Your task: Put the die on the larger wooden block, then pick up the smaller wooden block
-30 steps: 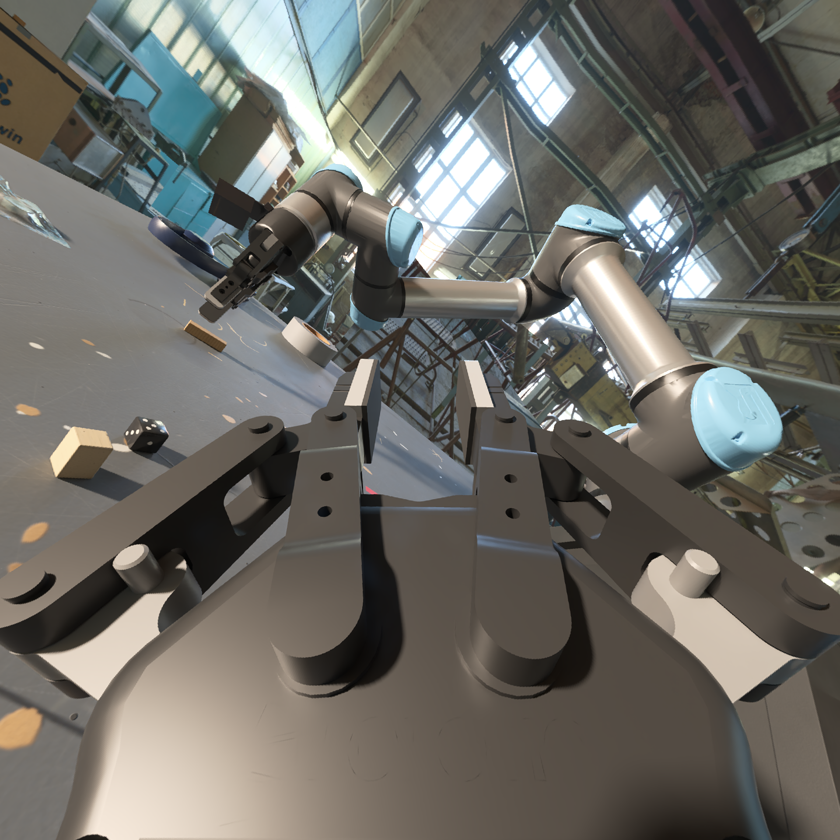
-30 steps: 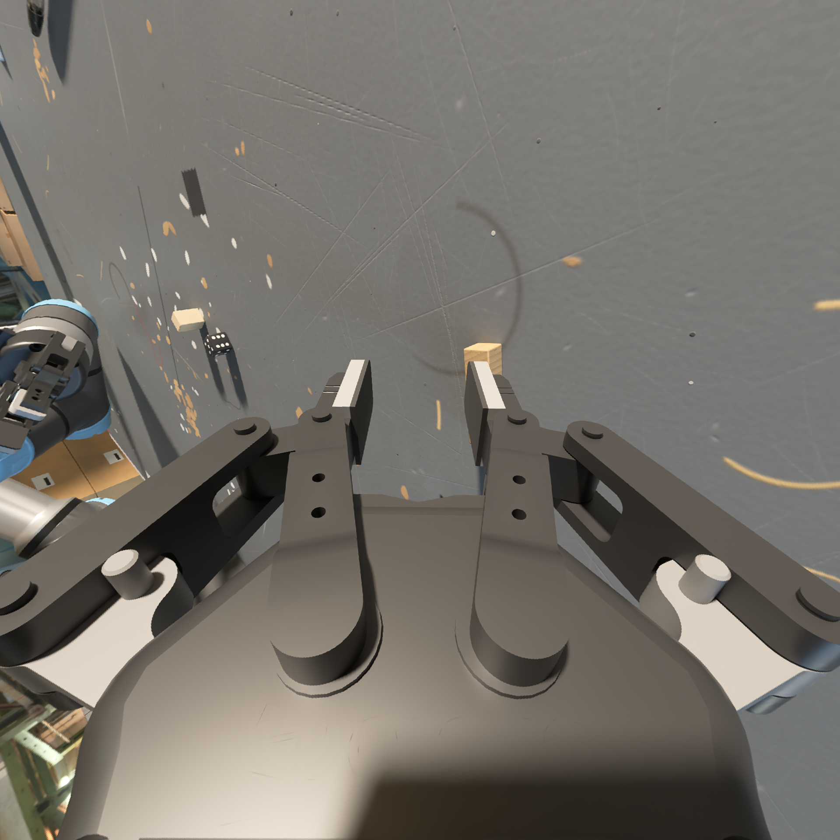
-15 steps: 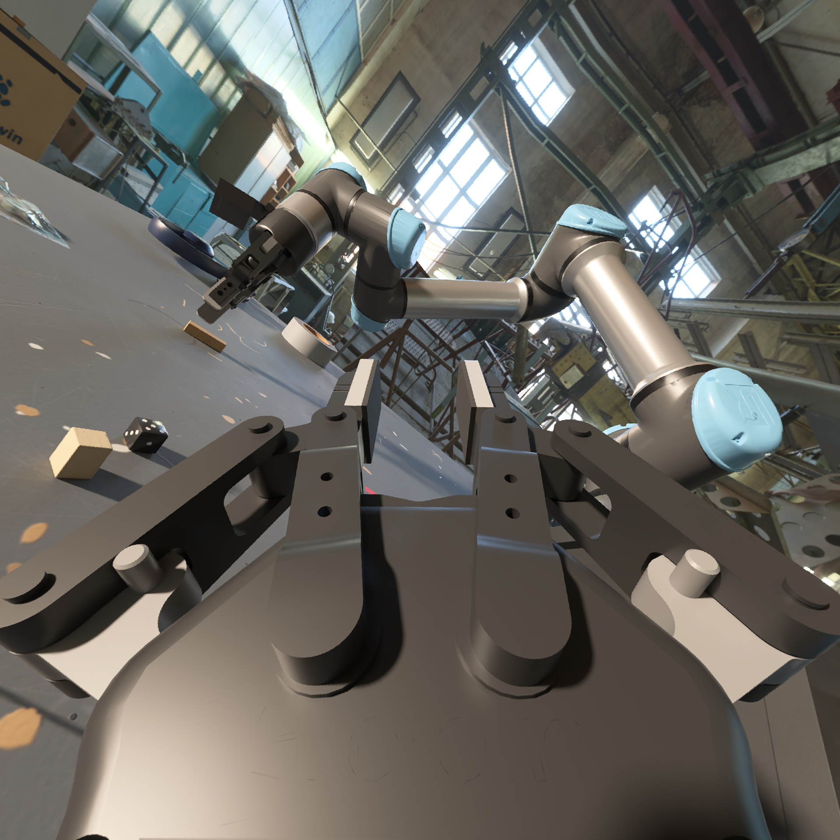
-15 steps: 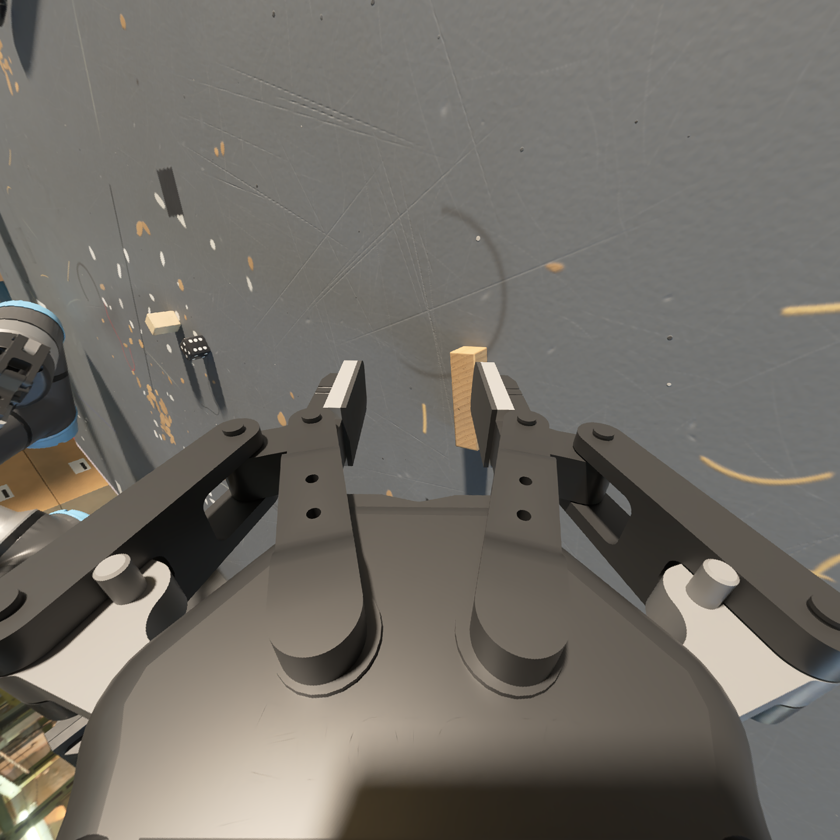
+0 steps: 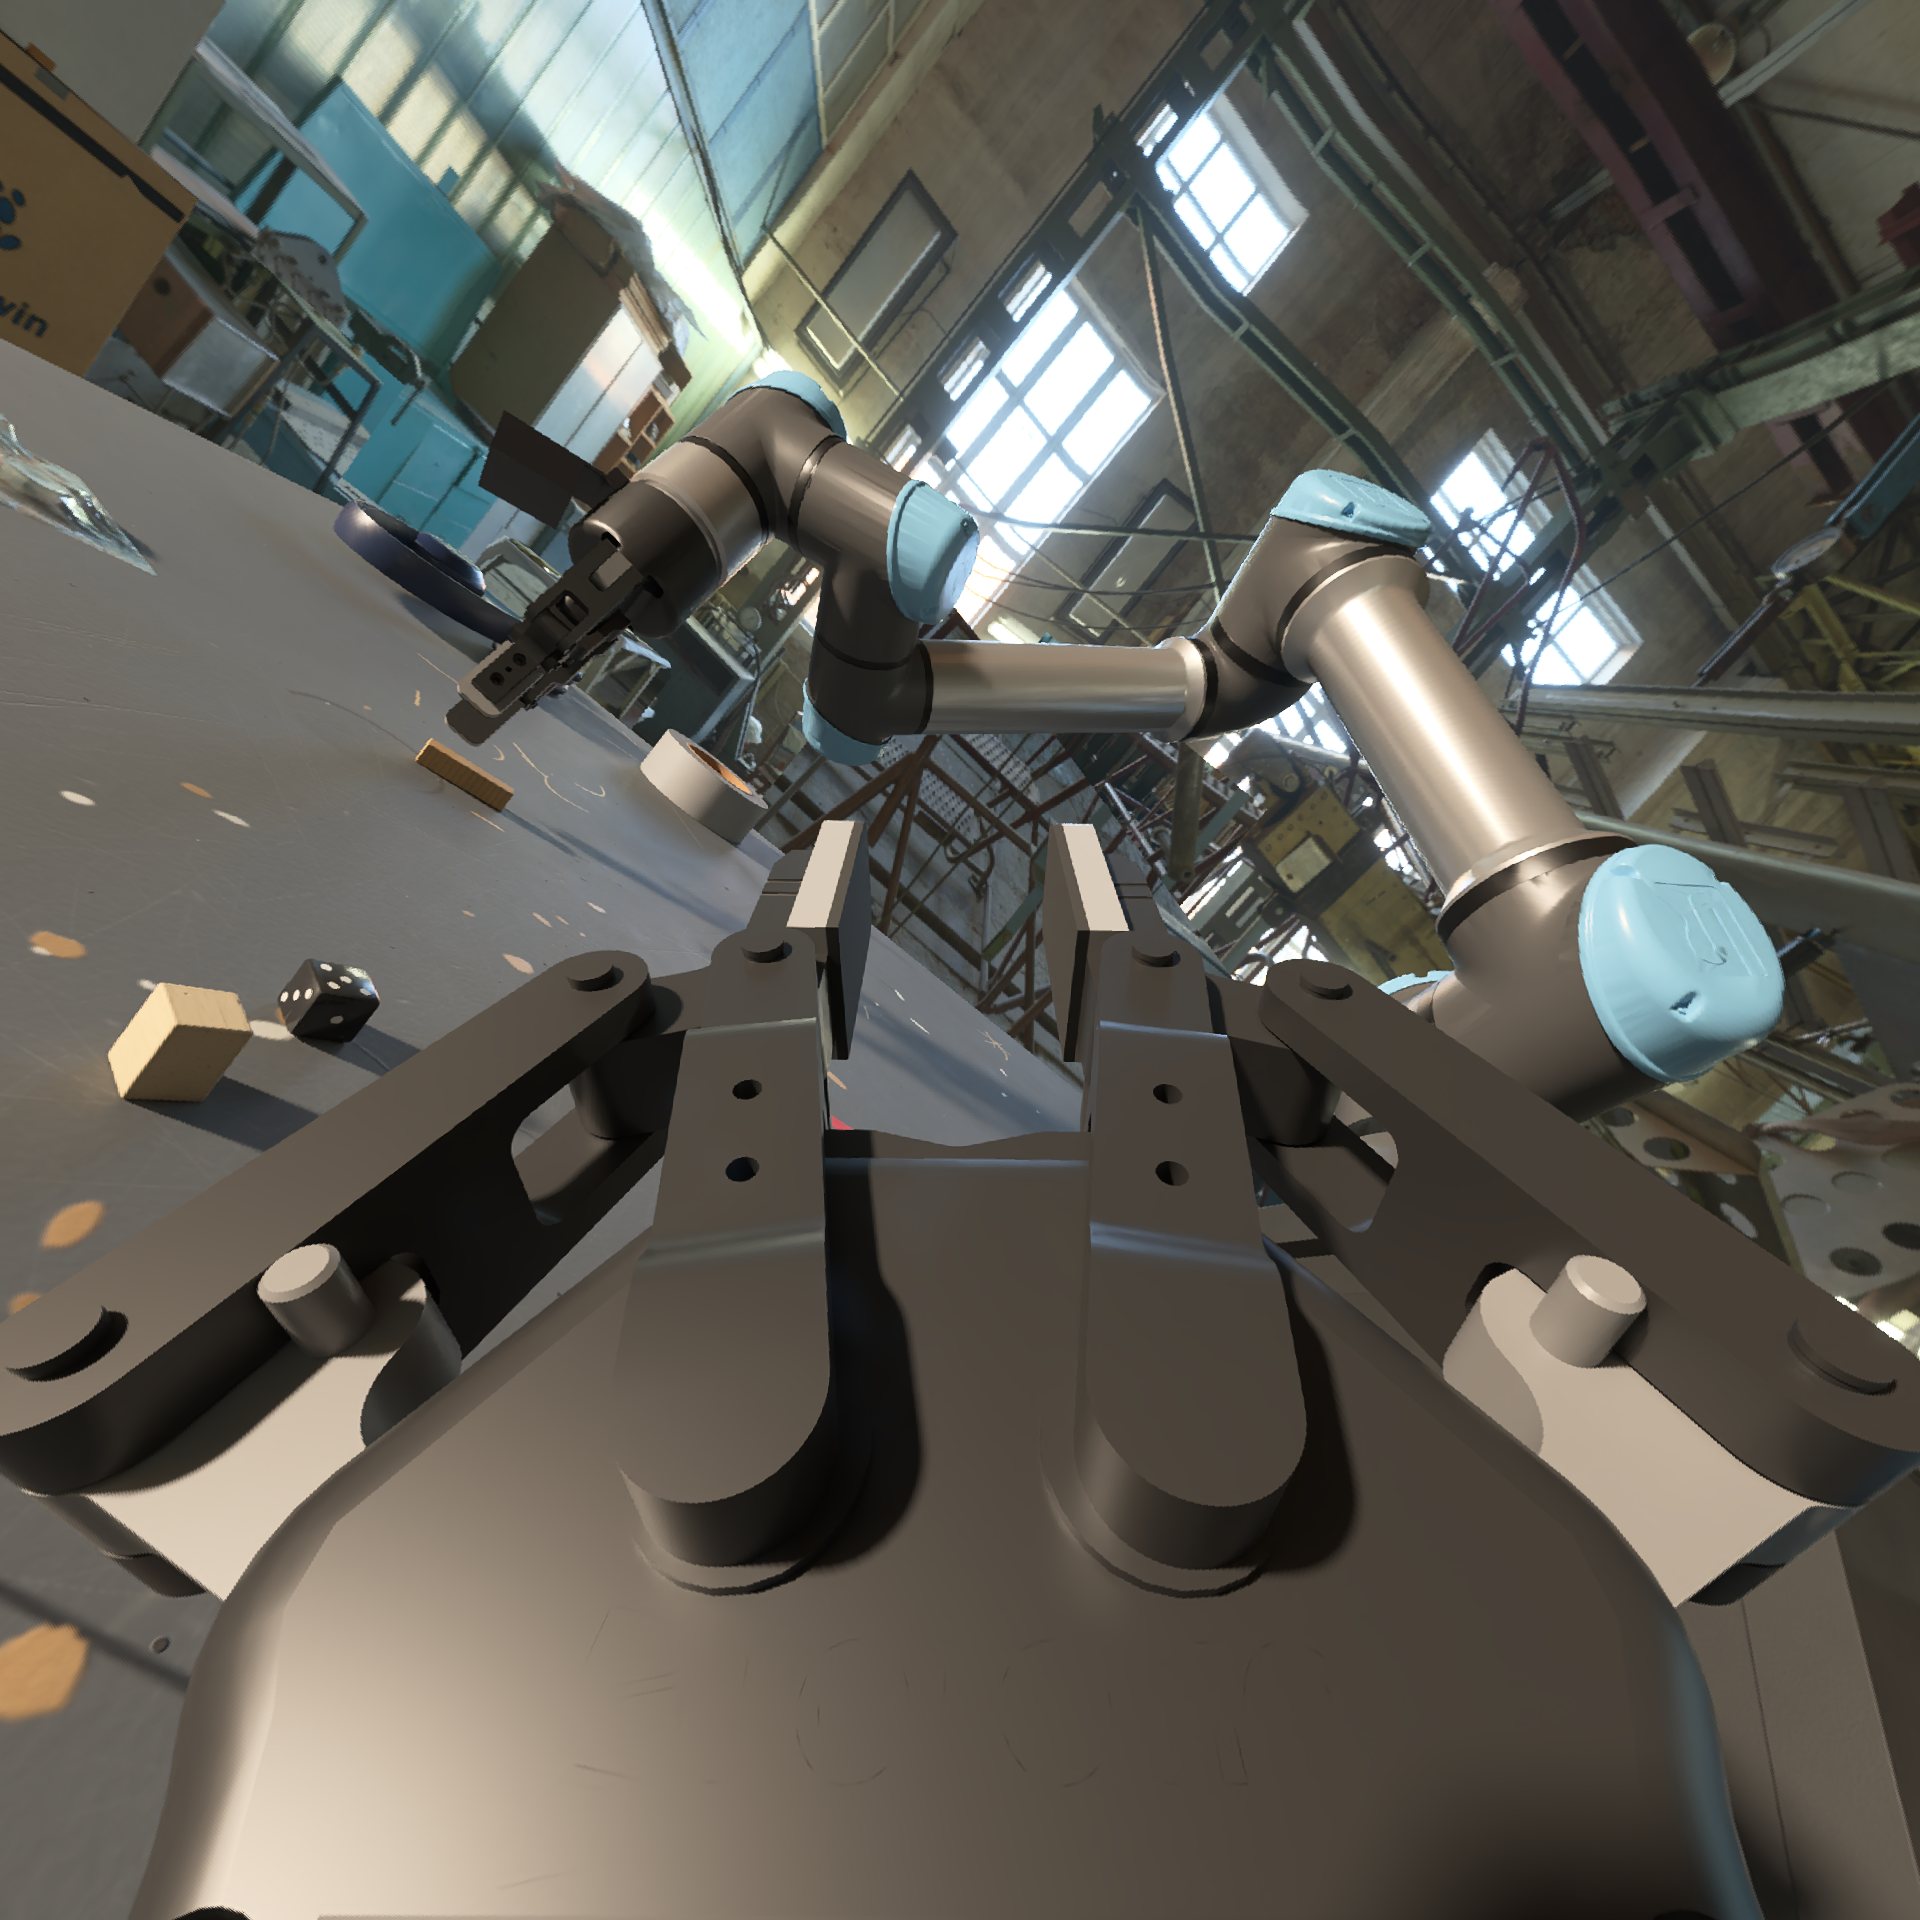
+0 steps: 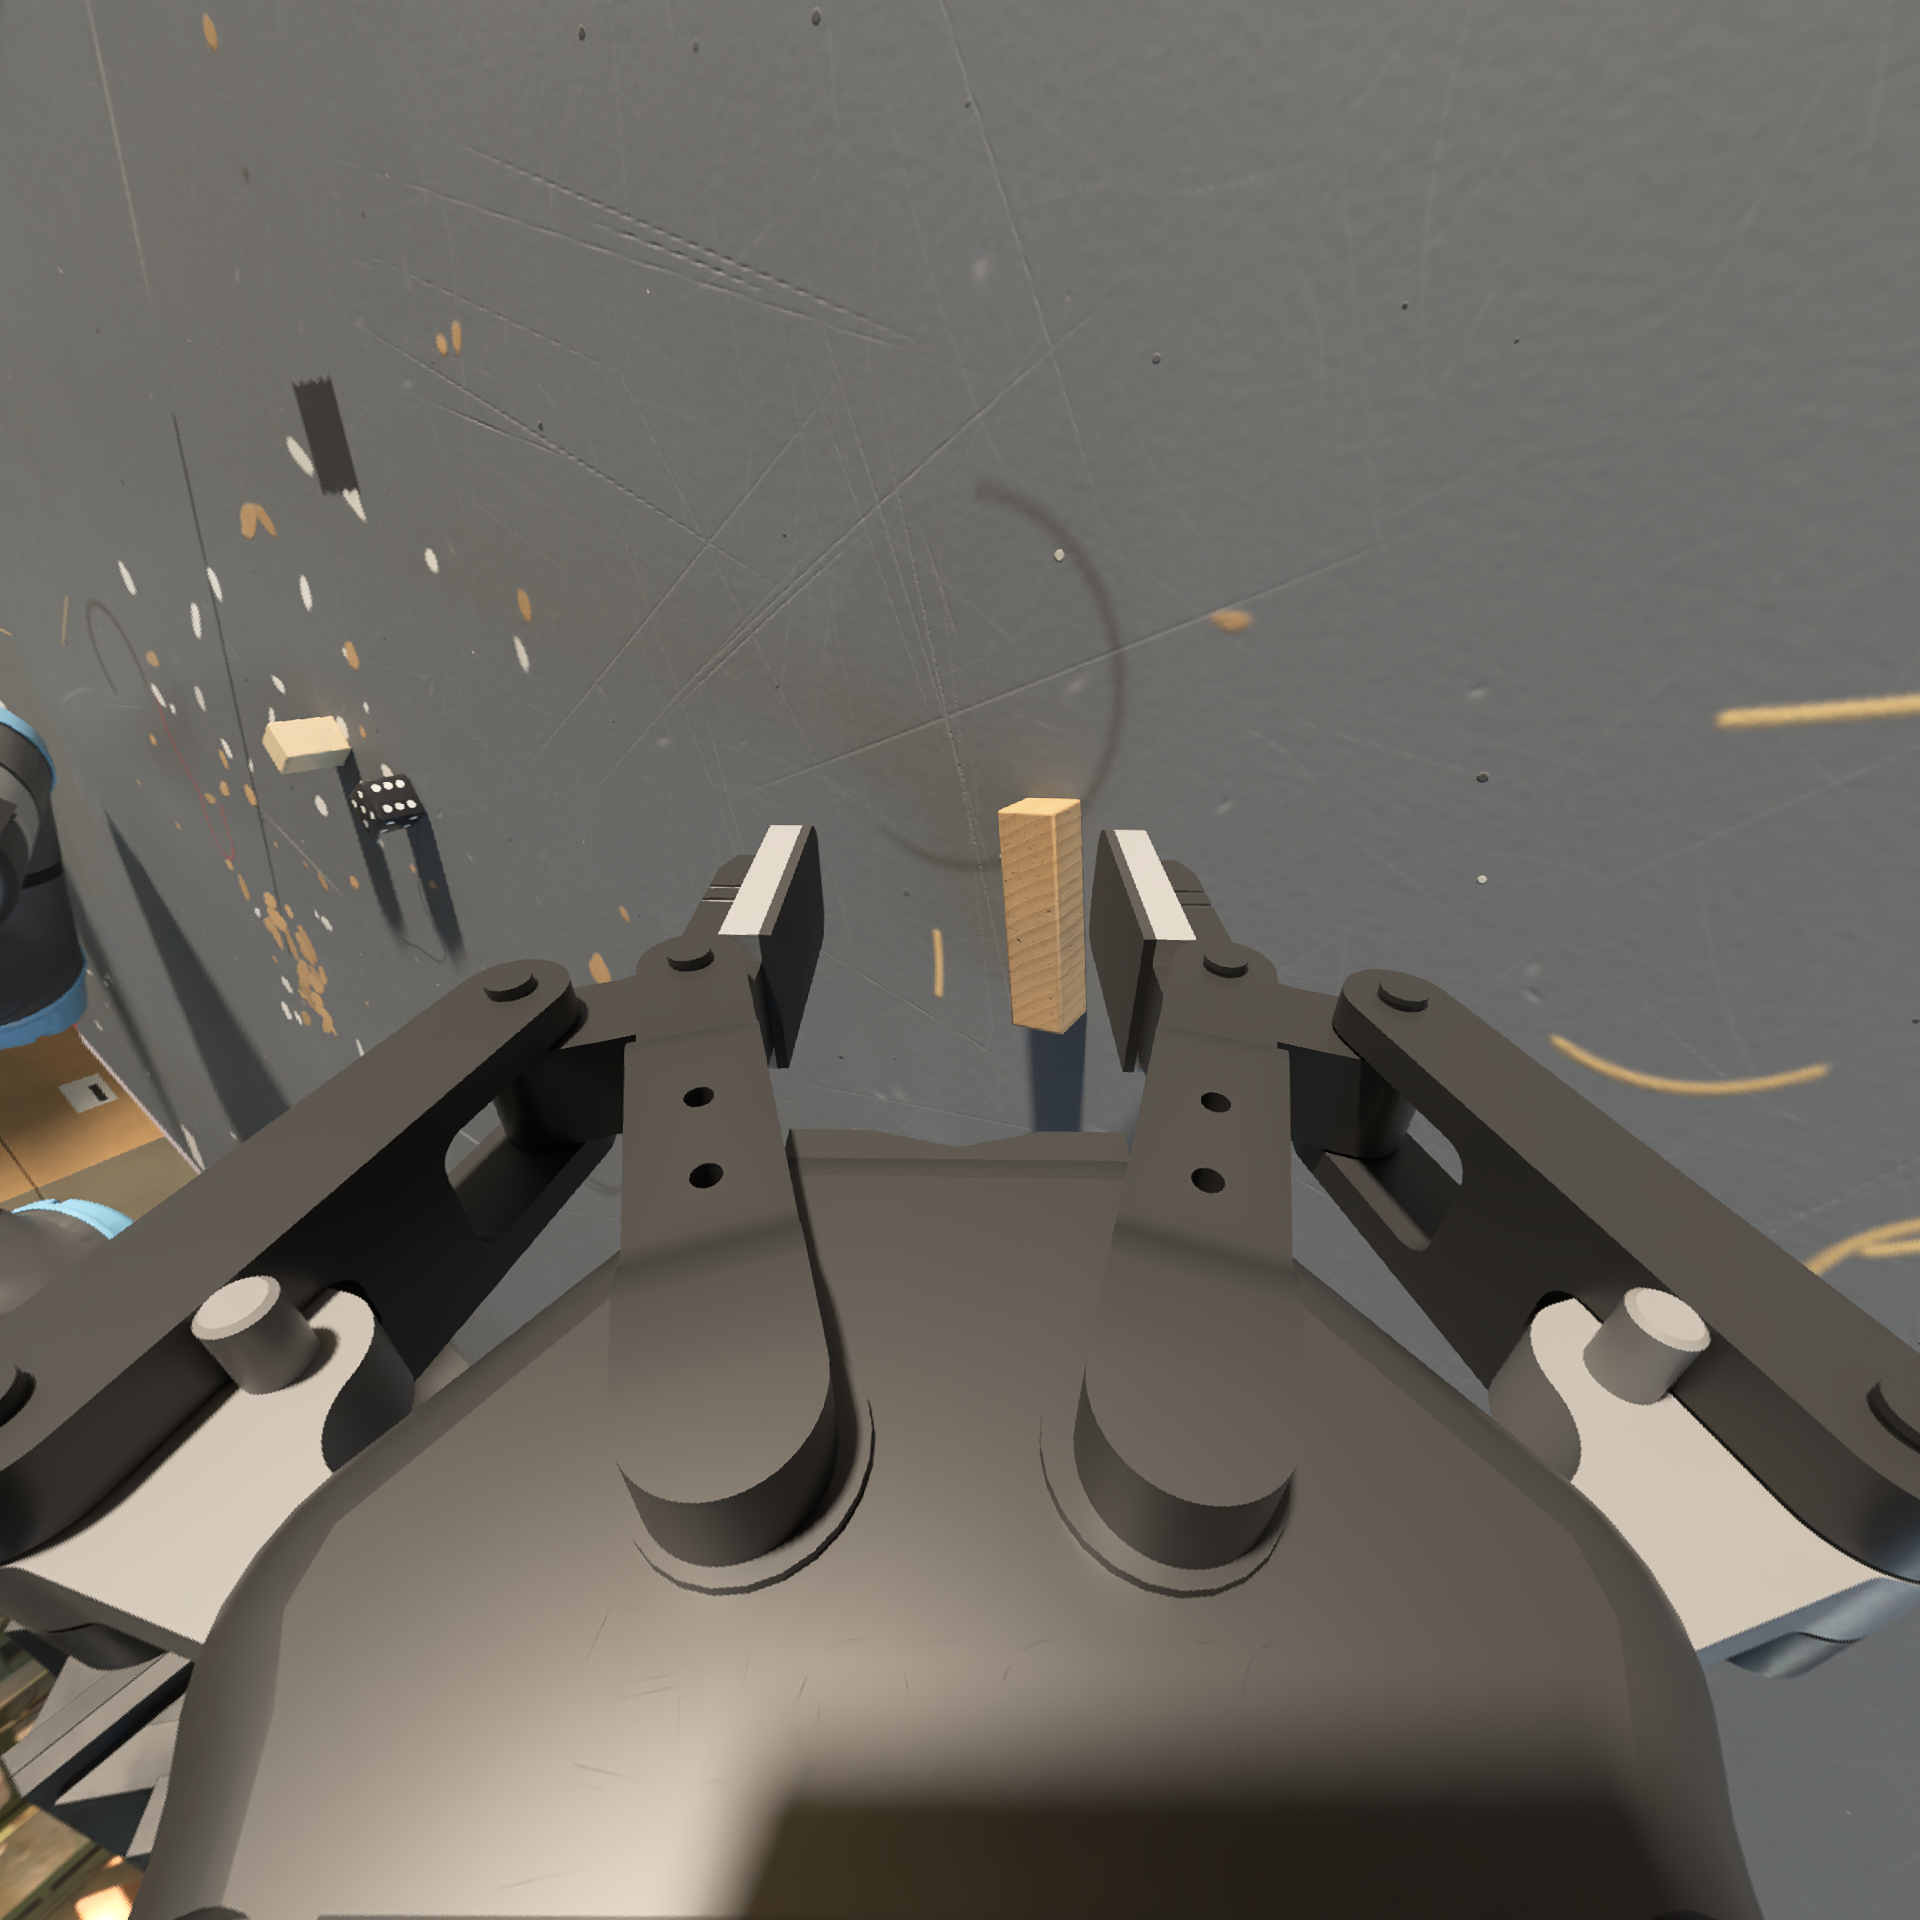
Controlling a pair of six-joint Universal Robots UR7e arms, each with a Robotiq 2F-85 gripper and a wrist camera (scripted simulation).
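Observation:
A black die (image 5: 327,997) lies on the grey table next to a pale wooden block (image 5: 177,1044). Both show far left in the right wrist view: die (image 6: 384,802), pale block (image 6: 303,743). A thin tan wooden block (image 6: 1042,914) lies flat farther off. My right gripper (image 6: 961,883) is open and points down over it. The block shows between the fingers, close to the right finger (image 6: 1127,935). In the left wrist view the right gripper (image 5: 488,717) hangs just above the tan block (image 5: 464,774). My left gripper (image 5: 956,883) is open and empty, away from the die.
A roll of tape (image 5: 701,795) lies near the table's far edge, beyond the tan block. A dark blue bowl (image 5: 416,566) sits behind the right gripper. A cardboard box (image 5: 62,249) stands off the table at far left. The left arm (image 6: 21,883) shows at the left edge.
My right gripper has moved over the tan block and come lower, and its fingers have spread a little wider; the block now sits between them. The left gripper has not moved.

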